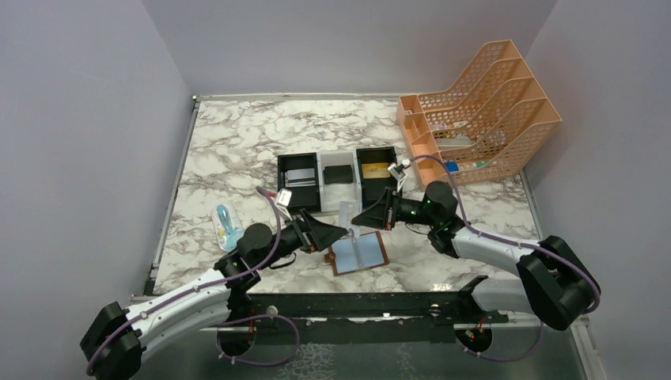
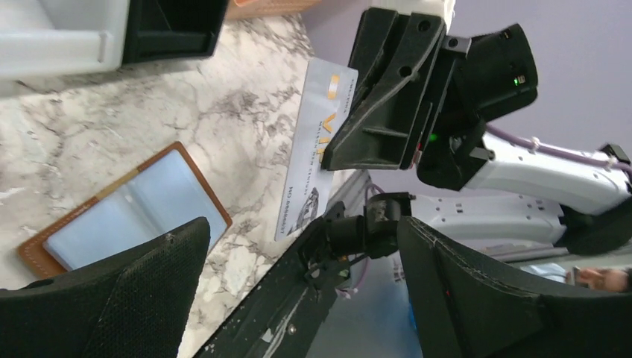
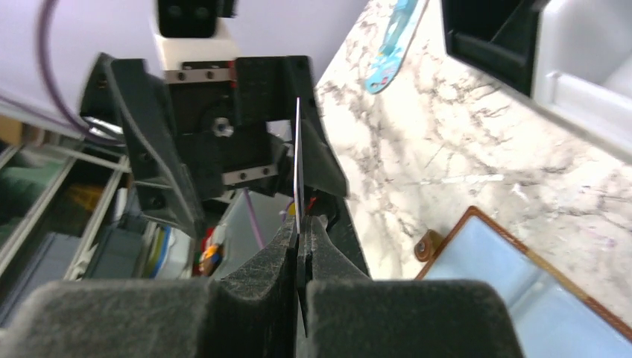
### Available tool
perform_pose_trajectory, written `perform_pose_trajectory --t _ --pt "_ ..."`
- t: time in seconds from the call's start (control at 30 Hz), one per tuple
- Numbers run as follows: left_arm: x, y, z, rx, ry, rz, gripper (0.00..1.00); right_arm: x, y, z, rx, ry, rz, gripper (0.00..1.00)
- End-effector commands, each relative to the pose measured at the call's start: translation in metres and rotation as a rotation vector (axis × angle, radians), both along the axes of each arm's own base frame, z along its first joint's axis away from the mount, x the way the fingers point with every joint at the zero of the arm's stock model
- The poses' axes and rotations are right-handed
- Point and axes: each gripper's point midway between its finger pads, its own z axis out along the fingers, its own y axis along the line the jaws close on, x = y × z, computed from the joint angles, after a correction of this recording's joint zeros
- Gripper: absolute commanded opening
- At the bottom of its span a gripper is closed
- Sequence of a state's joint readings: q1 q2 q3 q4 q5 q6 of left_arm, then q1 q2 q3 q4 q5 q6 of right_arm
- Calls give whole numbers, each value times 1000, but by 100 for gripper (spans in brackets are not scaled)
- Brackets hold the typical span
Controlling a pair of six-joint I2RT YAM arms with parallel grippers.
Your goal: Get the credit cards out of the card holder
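While the right gripper (image 3: 300,237) pinches a pale card (image 2: 307,168) clear of the open wallet (image 1: 360,253), the left gripper (image 1: 339,232) stands spread; with a gold card (image 1: 375,170) in the tray (image 1: 323,170), we judge removal nearly complete.

card holder (image 1: 360,253) brown, pale blue inside | card (image 2: 309,160) silver-grey, gold marks | table (image 1: 237,142) white-grey marble | rack (image 1: 490,103) orange
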State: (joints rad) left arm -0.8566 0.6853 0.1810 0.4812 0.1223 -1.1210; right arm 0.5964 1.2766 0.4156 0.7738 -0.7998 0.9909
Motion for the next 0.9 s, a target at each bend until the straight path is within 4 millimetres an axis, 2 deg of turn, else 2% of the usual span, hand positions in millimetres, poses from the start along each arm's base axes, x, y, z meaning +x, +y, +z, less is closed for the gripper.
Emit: perform_pose_trajectory --t 0.0,0.17,0.27,0.43,0.57,0.63,0.7,0.87 --pt "19 29 -10 255 4 146 99 24 -11 -19 -139 -44 -153 1" --pt "31 71 -13 535 18 285 99 36 -20 -18 -212 -109 -226 1" --pt "40 93 -6 698 -1 346 99 42 -22 -12 -251 -163 -237 1" --pt "56 132 16 993 -13 451 99 55 -22 6 -303 -264 -264 1" --pt "70 160 37 1113 -31 513 99 64 -12 14 -364 -374 -301 1" --pt "77 172 41 1136 -24 530 99 65 -1 18 -404 -430 -302 1" --pt "85 184 37 1143 4 540 99 69 9 19 -457 -483 -313 1" --pt "106 218 -5 1101 154 560 99 84 26 23 -574 -614 -345 1"
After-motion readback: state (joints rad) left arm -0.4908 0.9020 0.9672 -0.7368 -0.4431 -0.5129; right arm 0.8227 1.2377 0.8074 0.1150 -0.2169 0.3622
